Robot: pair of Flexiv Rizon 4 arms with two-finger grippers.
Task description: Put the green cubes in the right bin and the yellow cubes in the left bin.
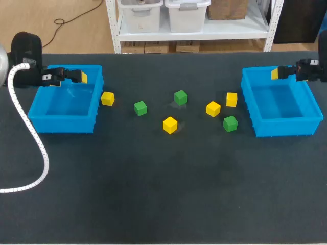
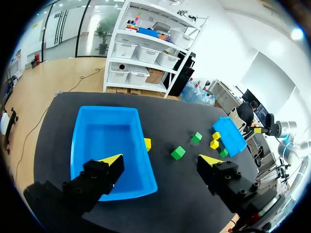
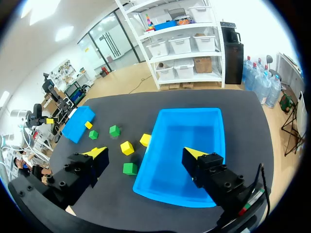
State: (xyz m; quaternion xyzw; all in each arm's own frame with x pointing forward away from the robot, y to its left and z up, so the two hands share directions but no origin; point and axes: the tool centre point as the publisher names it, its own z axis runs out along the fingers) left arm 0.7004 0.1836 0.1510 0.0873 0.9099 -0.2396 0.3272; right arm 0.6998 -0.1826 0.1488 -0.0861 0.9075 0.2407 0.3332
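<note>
At opposite side edges of the table (image 1: 163, 194), the left gripper (image 2: 162, 162) and right gripper (image 3: 145, 154) hang with fingers spread and empty, each above the back rim of its own bin, likely a ready pose for sorting. The left bin (image 1: 61, 124) and right bin (image 1: 285, 127) hold nothing. Four yellow cubes (image 1: 170, 124) and three green cubes (image 1: 140, 107) lie scattered between them, none yet sorted.
</note>
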